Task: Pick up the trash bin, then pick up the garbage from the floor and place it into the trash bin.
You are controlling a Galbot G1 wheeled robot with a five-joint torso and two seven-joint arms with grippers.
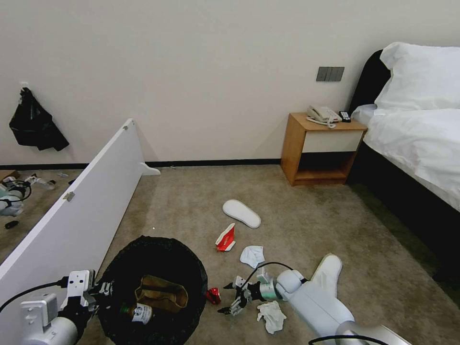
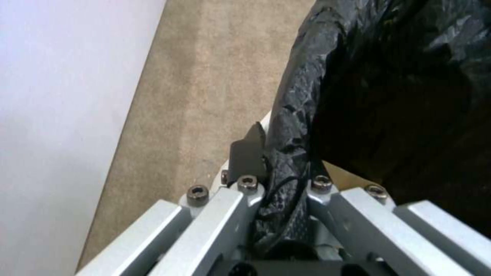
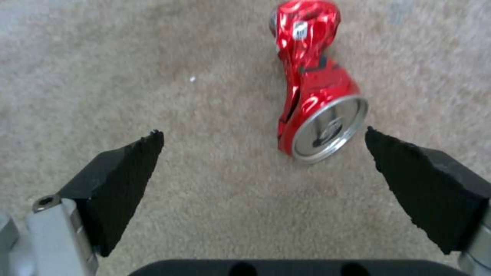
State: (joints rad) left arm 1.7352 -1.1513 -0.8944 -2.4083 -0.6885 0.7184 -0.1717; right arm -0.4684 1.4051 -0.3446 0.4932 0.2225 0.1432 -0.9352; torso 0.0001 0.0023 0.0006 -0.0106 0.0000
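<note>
Trash bin (image 1: 153, 287): round, lined with a crinkled black bag, held up off the carpet beside the white panel (image 1: 76, 225). Holds a crumpled brown paper bag (image 1: 160, 293) and a small bottle (image 1: 138, 313).

Left gripper (image 1: 103, 289): at the bin's rim on the panel side, jaws clamped on the bag-covered rim; the left wrist view shows the black bag (image 2: 291, 161) pinched between the two jaw linkages.

Right gripper (image 1: 229, 298): low over the carpet just beside the bin, on the side away from the panel, jaws spread wide and holding nothing.

Crushed red can (image 3: 312, 84): on the carpet between the bin and the right gripper, its silver end toward the jaws. In the right wrist view it lies just ahead of the black pads (image 3: 128, 176), nearer one pad than the other, touching neither.

White tissues (image 1: 271, 316): on the carpet by the right gripper's wrist.

Second tissue (image 1: 252, 255), red-and-white carton (image 1: 226, 238), white slipper (image 1: 241, 213): on the carpet beyond the bin, toward the wall.

Second slipper (image 1: 328, 270): beside the right forearm.
</note>
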